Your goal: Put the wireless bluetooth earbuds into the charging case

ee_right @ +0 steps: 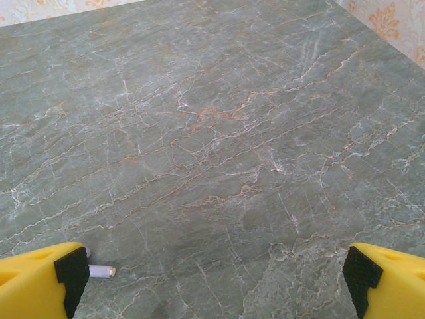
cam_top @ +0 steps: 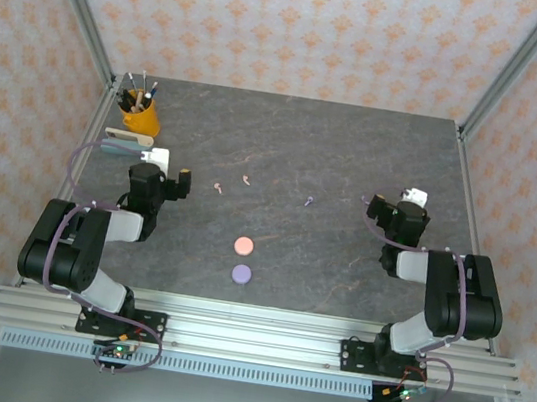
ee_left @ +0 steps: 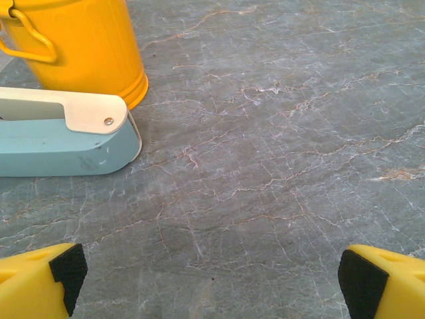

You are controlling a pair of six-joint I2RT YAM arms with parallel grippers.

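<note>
Nearest our arms' bases lay a round, coin-like purple case, and just beyond it a matching pink one. Past them, inward of our left gripper, fingers spread, lay two tiny stemmed pink earbuds. A small purple stemmed earbud rested between the grippers; another lay beside a finger of our right gripper, also spread wide. We judged them light, stiff and slippery, best pinched gently mid-stem.

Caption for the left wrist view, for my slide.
Open left gripper over bare grey stone, with a blue-and-cream stapler-like tool and yellow bucket at upper left.
</note>
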